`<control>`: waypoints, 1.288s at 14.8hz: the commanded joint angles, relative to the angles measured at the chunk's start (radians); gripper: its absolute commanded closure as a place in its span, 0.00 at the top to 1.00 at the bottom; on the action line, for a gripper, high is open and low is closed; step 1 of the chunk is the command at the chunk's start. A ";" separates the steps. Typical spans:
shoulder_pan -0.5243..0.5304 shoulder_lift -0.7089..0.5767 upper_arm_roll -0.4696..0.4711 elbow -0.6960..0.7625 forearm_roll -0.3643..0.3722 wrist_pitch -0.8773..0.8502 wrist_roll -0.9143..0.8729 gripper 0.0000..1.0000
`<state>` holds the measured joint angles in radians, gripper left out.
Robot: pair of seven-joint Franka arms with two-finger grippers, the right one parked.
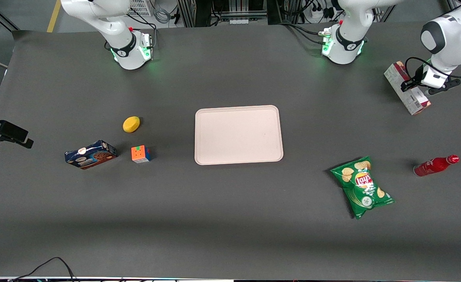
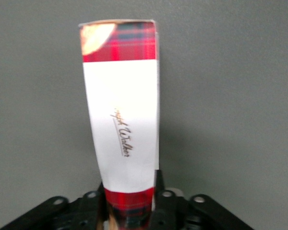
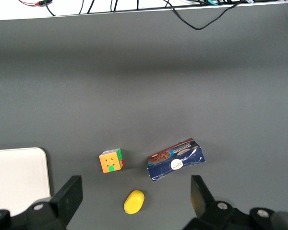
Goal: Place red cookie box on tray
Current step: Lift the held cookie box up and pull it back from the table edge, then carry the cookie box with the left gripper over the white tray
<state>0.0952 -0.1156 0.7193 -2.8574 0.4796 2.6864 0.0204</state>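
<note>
The red cookie box (image 1: 406, 88), a long slim carton in dark red plaid with a white panel, is held by the gripper (image 1: 410, 83) well off toward the working arm's end of the table from the tray (image 1: 238, 134), and farther from the front camera than the tray. In the front view the box lies tilted, with 1 end angled toward the camera. It is not on the tray.

In the left wrist view, the box (image 2: 121, 124) extends away from the camera, with script lettering on its white panel and a cookie picture at the plaid end. The 2 black fingers (image 2: 158, 201) of the gripper (image 2: 128, 208) are closed against the long sides of the box near its other plaid end, gripping it firmly.

The tray is a large, flat, pale pink-beige rectangle with rounded corners, sitting at the middle of the dark grey table (image 1: 230, 219). Nothing rests on it.

Nearer the camera than the tray, toward the working arm's end, lies a green chip bag (image 1: 362, 187), and past it a red bottle (image 1: 435, 165) on its side.

Toward the parked arm's end from the tray sit a multicoloured puzzle cube (image 1: 141, 154), a blue cookie box (image 1: 90, 154) and a yellow lemon (image 1: 131, 124). The lemon lies farther from the camera than the cube.
</note>
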 commanded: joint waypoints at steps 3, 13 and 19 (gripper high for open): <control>-0.080 -0.041 0.006 -0.013 0.019 0.000 0.007 0.00; -0.207 -0.110 -0.493 0.505 -0.453 -0.843 -0.057 0.00; -0.236 -0.076 -0.903 0.751 -0.607 -0.923 -0.482 0.00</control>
<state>-0.1372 -0.2350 -0.0238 -2.2062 -0.0816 1.7621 -0.3081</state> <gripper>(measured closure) 0.868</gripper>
